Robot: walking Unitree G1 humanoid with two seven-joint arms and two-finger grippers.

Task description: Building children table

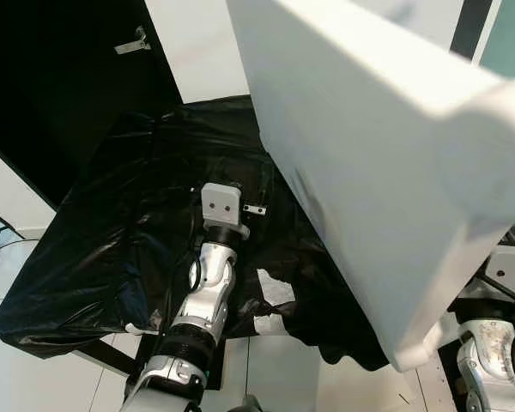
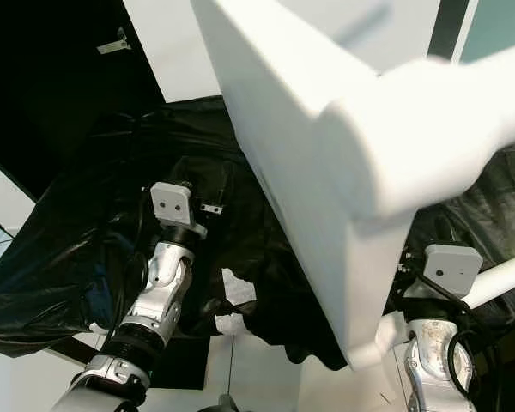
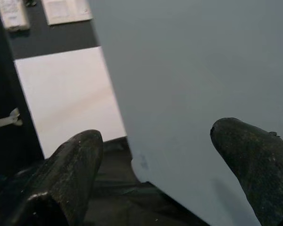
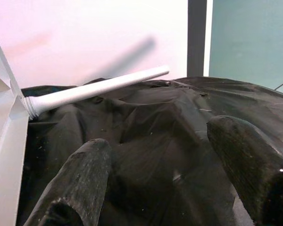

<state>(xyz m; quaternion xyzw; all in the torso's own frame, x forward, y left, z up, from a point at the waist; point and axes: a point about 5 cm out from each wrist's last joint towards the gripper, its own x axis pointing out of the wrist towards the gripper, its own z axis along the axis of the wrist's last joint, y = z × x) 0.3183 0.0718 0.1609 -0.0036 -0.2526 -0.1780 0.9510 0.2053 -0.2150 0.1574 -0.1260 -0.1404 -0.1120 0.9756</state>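
Left gripper (image 3: pixel 155 160) hangs over the black plastic sheet (image 1: pixel 112 223) covering the worktop, jaws apart, right beside the white tabletop (image 1: pixel 386 163). That tabletop stands tilted on edge on the sheet, with a white leg (image 4: pixel 94 88) screwed into it. Right gripper (image 4: pixel 165 174) sits behind it, jaws apart, holding nothing.

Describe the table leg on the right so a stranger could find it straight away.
Start at the big white tabletop standing on edge over the black plastic sheet. At its lower right corner a leg is screwed in and pokes out sideways over the sheet. It is a slim, round white rod.
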